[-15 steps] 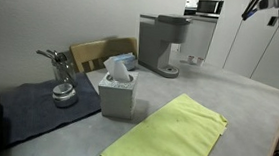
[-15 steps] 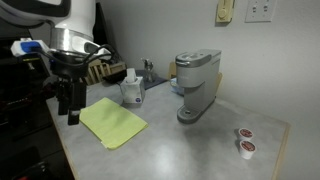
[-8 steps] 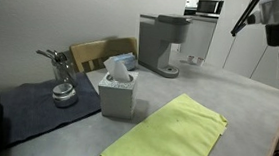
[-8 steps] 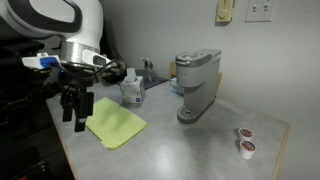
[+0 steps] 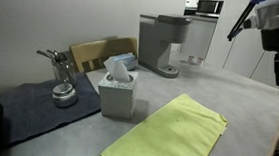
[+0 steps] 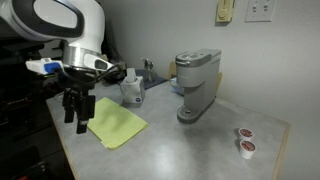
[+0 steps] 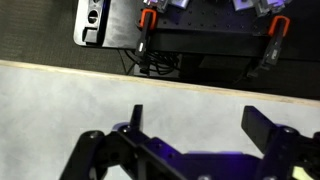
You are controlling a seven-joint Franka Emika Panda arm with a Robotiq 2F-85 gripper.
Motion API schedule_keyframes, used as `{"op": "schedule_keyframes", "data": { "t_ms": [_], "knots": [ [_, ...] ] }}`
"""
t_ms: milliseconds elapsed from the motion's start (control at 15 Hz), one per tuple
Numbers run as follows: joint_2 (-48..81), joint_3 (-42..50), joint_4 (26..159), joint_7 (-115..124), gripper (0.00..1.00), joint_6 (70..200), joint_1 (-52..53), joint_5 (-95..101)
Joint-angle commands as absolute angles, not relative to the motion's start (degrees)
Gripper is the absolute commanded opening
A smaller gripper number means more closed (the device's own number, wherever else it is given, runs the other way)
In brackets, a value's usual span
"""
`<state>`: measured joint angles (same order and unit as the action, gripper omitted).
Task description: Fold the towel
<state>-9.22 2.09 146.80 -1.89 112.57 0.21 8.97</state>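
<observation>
Towel (image 5: pixel 170 136) is laid flat and unfolded on the worktop (image 5: pixel 248 107), just beside the tissue box (image 5: pixel 116 94), with its edges left free for pinching. Claw (image 7: pixel 195 125) is held spread and empty near the worktop edge, off the towel, likely staged for a corner approach.

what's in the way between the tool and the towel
Nothing visible. The open tool hangs over the counter edge beside the towel, with no object between them; the tissue box stands past the towel's far side.
</observation>
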Motion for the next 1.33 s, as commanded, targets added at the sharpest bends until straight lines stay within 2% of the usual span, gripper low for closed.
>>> {"op": "schedule_keyframes", "data": {
  "t_ms": [0, 200, 733, 1267],
  "knots": [
    [-3.76, 1.41, 146.44, -3.4, 1.0, 118.79, 0.53, 5.98],
    [0.09, 0.58, 146.22, -3.27, 1.0, 125.08, 0.88, 6.33],
    [1.22, -0.02, 146.38, -1.3, 1.0, 126.47, 1.05, 6.88],
    [9.2, 0.51, 148.57, 2.42, 1.0, 164.28, 0.73, 3.94]
  ]
}}
